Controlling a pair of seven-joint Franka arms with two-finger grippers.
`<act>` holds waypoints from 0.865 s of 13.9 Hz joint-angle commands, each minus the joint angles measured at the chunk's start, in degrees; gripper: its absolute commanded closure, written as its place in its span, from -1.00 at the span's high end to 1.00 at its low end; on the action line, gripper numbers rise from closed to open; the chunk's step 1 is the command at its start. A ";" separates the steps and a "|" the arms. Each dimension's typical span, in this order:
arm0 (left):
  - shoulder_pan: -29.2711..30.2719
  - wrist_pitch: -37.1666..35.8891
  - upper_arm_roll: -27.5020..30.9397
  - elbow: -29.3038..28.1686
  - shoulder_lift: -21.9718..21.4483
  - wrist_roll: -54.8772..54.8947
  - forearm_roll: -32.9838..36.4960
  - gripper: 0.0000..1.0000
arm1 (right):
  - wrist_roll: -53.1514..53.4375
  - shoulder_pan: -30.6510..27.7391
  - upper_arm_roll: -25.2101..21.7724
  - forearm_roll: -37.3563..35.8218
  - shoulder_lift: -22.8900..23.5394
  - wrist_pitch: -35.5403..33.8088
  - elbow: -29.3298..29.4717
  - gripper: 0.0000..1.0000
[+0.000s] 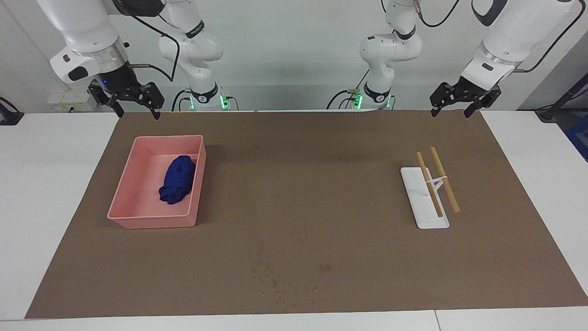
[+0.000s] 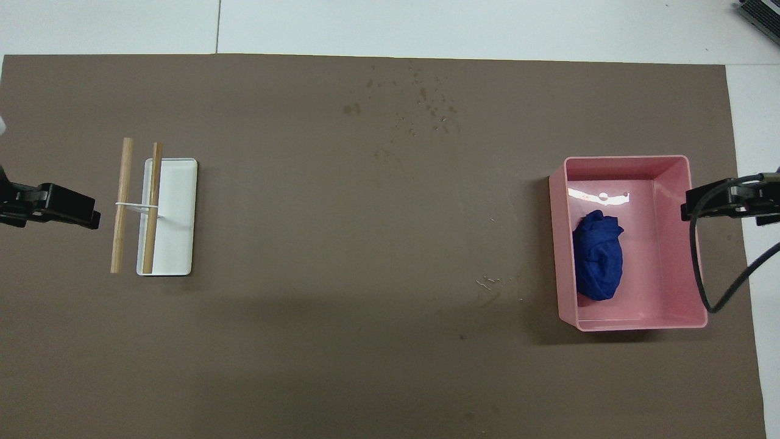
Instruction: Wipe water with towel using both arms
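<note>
The towel (image 1: 177, 180), a deep blue bundle, lies in the pink tub (image 1: 138, 221) toward the right arm's end of the table; it also shows in the overhead view (image 2: 598, 253). The water (image 1: 271, 275) is a scatter of small dark specks on the brown mat, farther from the robots than the tub, near the mat's edge (image 2: 426, 100). My right gripper (image 1: 138, 111) is open and empty, raised over the mat's edge beside the tub (image 2: 688, 208). My left gripper (image 1: 452, 111) is open and empty, raised over the mat's edge at the left arm's end (image 2: 85, 213).
A white tray (image 1: 425, 217) with two wooden sticks (image 1: 444, 179) resting across a small stand sits toward the left arm's end (image 2: 180, 201). The brown mat (image 1: 321, 193) covers most of the white table. A black cable (image 2: 701, 286) hangs over the tub's outer wall (image 2: 694, 274).
</note>
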 commanded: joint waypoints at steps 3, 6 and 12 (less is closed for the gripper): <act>0.25 -0.17 -0.08 -1.76 -1.65 0.48 0.68 1.00 | 1.17 -0.92 0.43 1.17 3.38 -0.62 5.05 0.98; 0.25 -0.17 -0.08 -1.67 -1.56 0.48 0.68 1.00 | 1.61 -0.39 0.43 0.12 3.40 -0.62 3.76 0.97; 0.25 -0.17 -0.08 -1.76 -1.56 0.48 0.68 1.00 | 1.34 -0.30 0.43 0.29 1.90 -0.71 1.73 1.00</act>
